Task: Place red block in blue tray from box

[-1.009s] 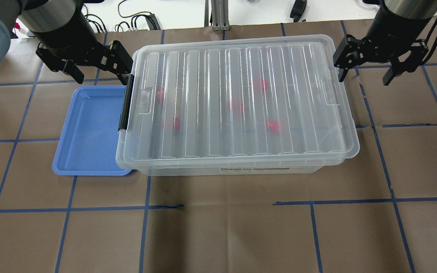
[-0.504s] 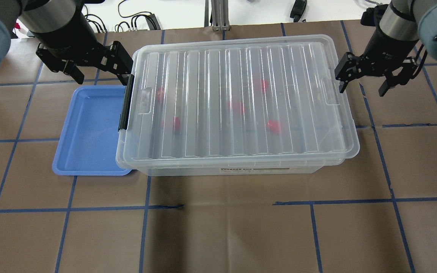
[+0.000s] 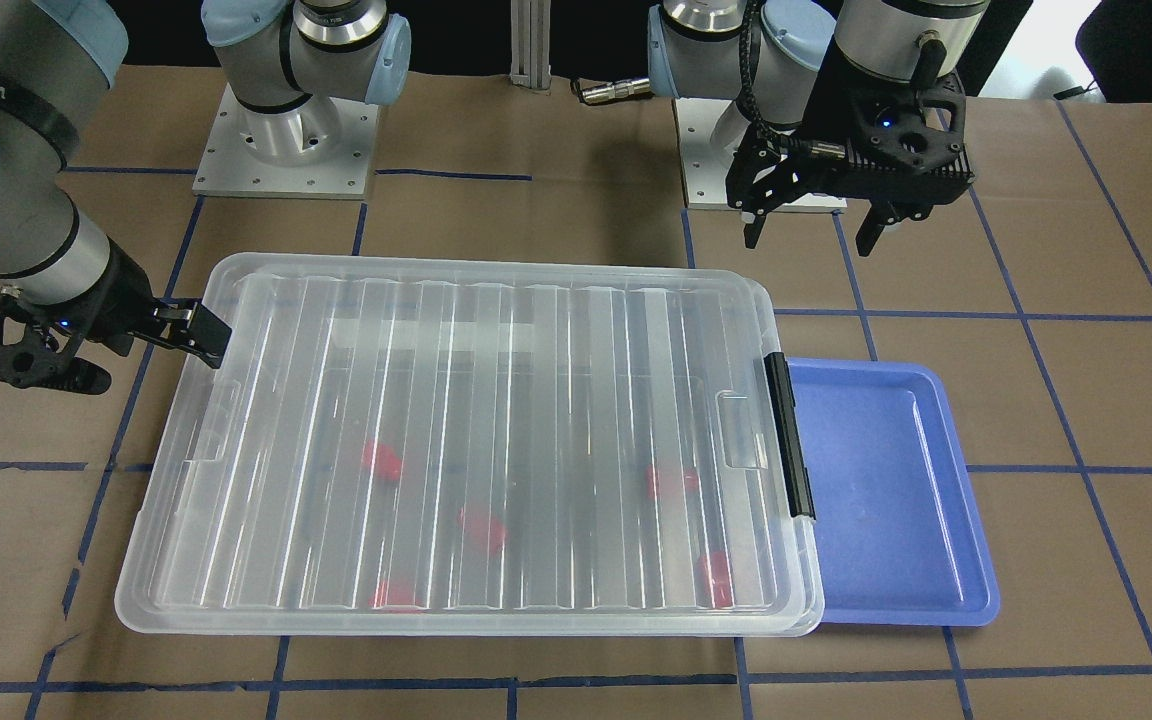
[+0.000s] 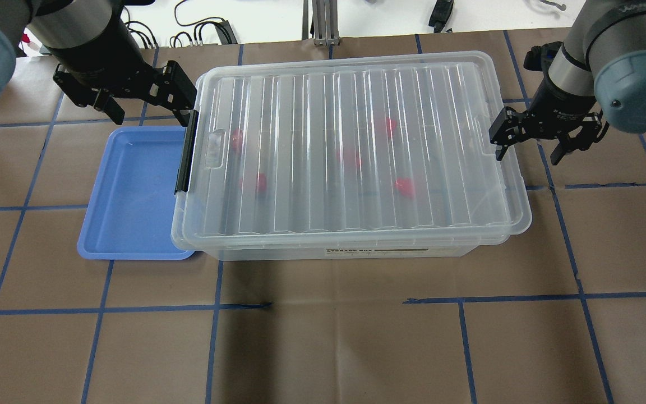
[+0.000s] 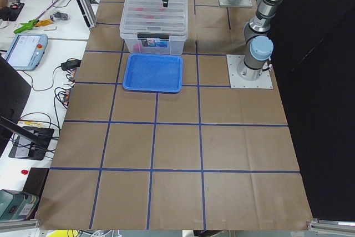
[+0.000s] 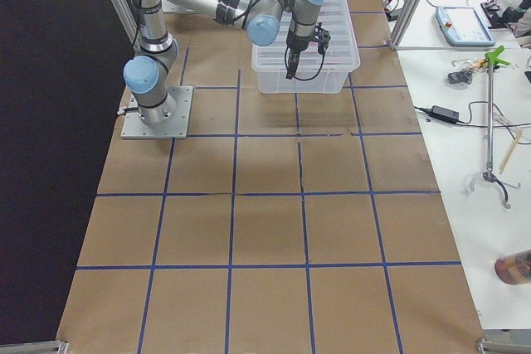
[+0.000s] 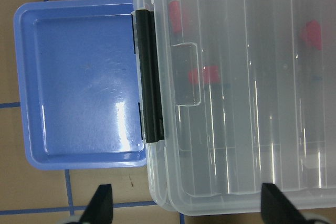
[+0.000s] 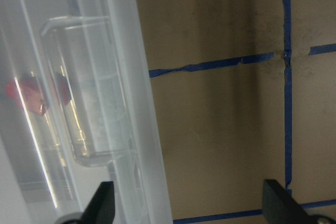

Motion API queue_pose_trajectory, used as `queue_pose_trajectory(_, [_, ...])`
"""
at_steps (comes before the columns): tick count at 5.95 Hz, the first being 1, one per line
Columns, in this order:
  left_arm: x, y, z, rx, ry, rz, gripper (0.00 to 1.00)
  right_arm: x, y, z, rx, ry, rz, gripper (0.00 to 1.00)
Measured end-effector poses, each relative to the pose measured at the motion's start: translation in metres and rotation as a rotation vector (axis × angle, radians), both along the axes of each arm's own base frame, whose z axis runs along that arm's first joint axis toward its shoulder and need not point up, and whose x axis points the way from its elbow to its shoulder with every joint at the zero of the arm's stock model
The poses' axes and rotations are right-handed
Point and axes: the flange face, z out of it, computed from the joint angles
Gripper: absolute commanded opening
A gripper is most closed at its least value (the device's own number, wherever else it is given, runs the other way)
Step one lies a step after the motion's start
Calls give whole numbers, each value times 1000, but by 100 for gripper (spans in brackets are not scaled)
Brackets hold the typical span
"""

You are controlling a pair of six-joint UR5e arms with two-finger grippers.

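The box point(image 4: 351, 151) is a clear bin, and its ribbed lid is closed. Several red blocks point(image 4: 404, 187) show blurred through the lid, also in the front view point(image 3: 381, 460) and both wrist views point(image 7: 205, 75) point(image 8: 31, 95). The blue tray point(image 4: 132, 196) lies empty against the box's short side with the black latch point(image 4: 185, 151). My left gripper point(image 4: 149, 109) is open and empty, above the tray's far edge beside the latch corner. My right gripper point(image 4: 526, 154) is open and empty at the box's other short side, one finger over the lid rim.
The table is covered with brown paper point(image 4: 334, 336) marked by blue tape lines. Both arm bases point(image 3: 286, 130) stand behind the box. A bench with tools and cables point(image 6: 465, 80) runs along one long side of the table.
My right gripper has moved down and toward the table's front, along the box's right short side, and now sits lower beside the lid rim. The left gripper, box and tray have not moved.
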Motion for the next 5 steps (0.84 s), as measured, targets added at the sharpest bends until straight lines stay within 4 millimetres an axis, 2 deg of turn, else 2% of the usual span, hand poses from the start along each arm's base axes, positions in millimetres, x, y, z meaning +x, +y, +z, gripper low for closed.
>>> queue_pose_trajectory(3, [0,0,0,1,2,0,99,-19,2,-11,5,28,22,100])
queue_pose_trajectory(5, [0,0,-1,1,2,-1,98,-36,0,-11,-12,55,52,100])
